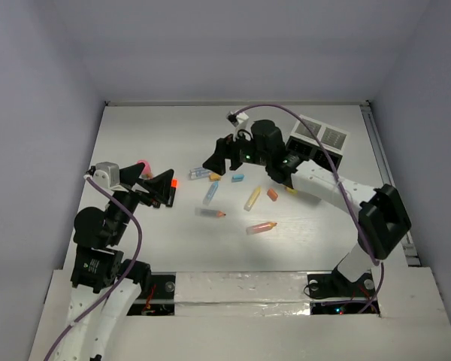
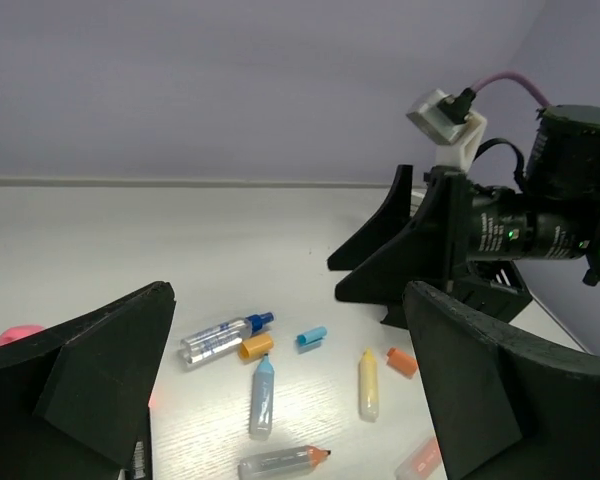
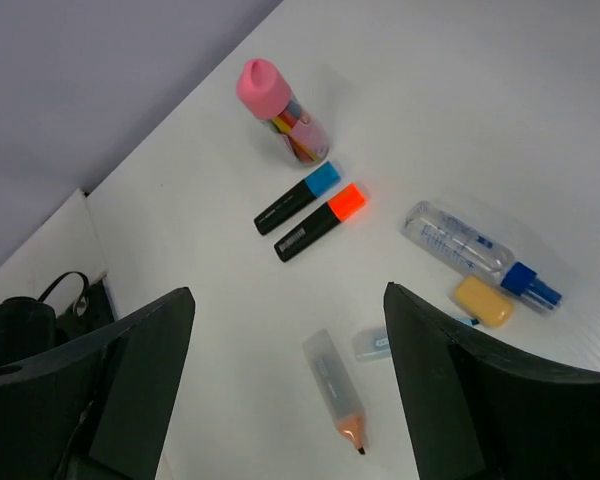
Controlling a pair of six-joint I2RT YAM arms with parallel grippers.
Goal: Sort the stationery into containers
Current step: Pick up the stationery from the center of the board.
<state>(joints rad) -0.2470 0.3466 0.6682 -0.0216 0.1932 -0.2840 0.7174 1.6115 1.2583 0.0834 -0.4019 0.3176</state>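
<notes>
Both grippers empty. Right gripper [image 1: 219, 156] hangs jaws wide over the scattered stationery [image 1: 253, 198] mid-table, prob. lining up a pick: the clear orange-tipped pen [image 3: 337, 385] lies just below its opening. Left gripper [image 1: 156, 184], spread wide too, sits by the 2 highlighters [image 3: 320, 222] on the left. Black box [image 1: 323, 135] stands far right behind the right arm, so I'd guess drops are that arm's job

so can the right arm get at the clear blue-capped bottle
Probably yes: the right arm hangs close by the bottle, jaws open; nothing lies over it, though a yellow piece sits right beside its blue end.
</notes>
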